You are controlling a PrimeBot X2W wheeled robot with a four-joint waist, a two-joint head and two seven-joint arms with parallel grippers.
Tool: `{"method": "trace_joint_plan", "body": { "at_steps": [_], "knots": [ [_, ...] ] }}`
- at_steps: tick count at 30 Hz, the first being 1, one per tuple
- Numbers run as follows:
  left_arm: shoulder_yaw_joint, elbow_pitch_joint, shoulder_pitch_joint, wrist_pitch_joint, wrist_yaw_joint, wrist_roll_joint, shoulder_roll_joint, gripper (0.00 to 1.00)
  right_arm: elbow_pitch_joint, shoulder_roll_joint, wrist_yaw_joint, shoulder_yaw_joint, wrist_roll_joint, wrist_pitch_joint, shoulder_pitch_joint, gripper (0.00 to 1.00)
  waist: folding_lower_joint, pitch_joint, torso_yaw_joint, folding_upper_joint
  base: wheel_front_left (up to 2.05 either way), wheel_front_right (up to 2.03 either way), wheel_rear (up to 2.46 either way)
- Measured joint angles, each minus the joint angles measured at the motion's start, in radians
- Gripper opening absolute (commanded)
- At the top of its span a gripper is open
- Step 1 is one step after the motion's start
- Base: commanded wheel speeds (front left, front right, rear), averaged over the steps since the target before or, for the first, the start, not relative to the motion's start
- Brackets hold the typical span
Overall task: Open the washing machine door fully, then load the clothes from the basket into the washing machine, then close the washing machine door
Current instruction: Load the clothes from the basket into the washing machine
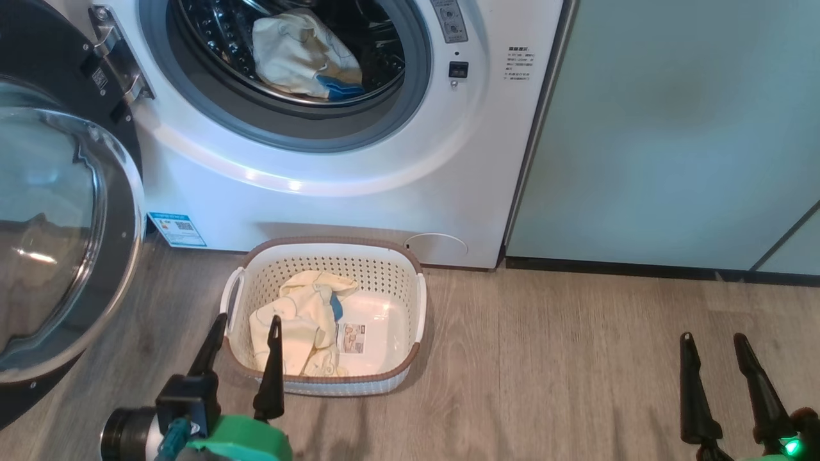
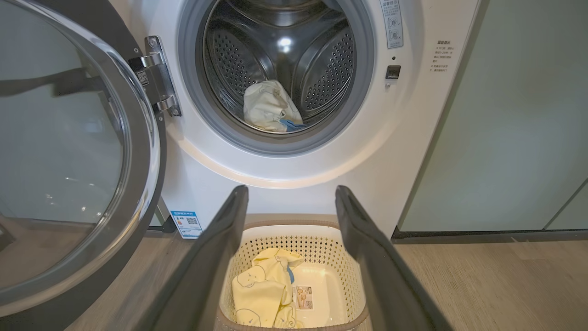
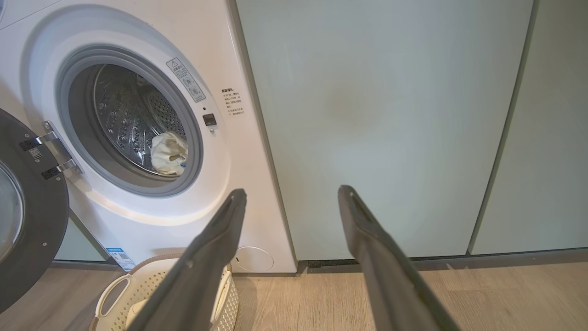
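The white washing machine stands with its round black-rimmed door swung wide to the left. One pale yellow garment with blue trim lies in the steel drum. On the floor in front sits the cream basket, and another yellow garment lies in its left half. My left gripper hovers open over the basket's near left corner, with nothing between its fingers. My right gripper is open and empty at the lower right, over bare floor.
Pale green cabinet doors fill the wall right of the machine. Wood-look floor stretches between the basket and my right gripper. The open door's glass bowl bulges out close to my left arm.
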Motion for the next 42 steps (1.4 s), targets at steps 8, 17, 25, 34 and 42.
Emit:
{"method": "trace_joint_plan", "body": {
  "at_steps": [8, 17, 25, 34, 42],
  "knots": [
    [-0.001, 0.004, -0.013, 0.0, 0.0, 0.001, 0.0, 1.0, -0.008, 0.0, 0.0, -0.001, 0.0, 0.0, -0.001, 1.0, 0.0, 0.026, 0.0, 0.0, 0.0, 0.0, 0.0],
    [-0.002, 0.041, -0.093, 0.0, -0.022, 0.016, -0.01, 1.0, -0.026, 0.0, 0.0, -0.002, 0.0, 0.0, -0.044, 1.0, 0.0, 0.096, -0.003, 0.0, 0.0, 0.0, 0.0],
    [-0.009, 0.185, -0.248, 0.0, -0.113, -0.007, -0.025, 1.0, -0.048, 0.0, 0.0, -0.001, 0.003, 0.0, -0.124, 1.0, 0.0002, 0.223, -0.01, 0.0, 0.0, 0.0, 0.0],
    [-0.041, 0.476, -0.462, 0.015, -0.244, -0.072, -0.09, 1.0, -0.067, 0.0, 0.0, 0.01, 0.038, 0.0, -0.221, 1.0, 0.0003, 0.395, -0.039, -0.0001, 0.0, 0.0, 0.0],
    [-0.041, 0.775, -0.663, 0.05, -0.333, -0.102, -0.105, 1.0, -0.095, 0.0, 0.0, 0.033, 0.085, 0.0, -0.33, 1.0, 0.0002, 0.559, -0.089, -0.0001, 0.0, 0.0, 0.0]
  ]
}}
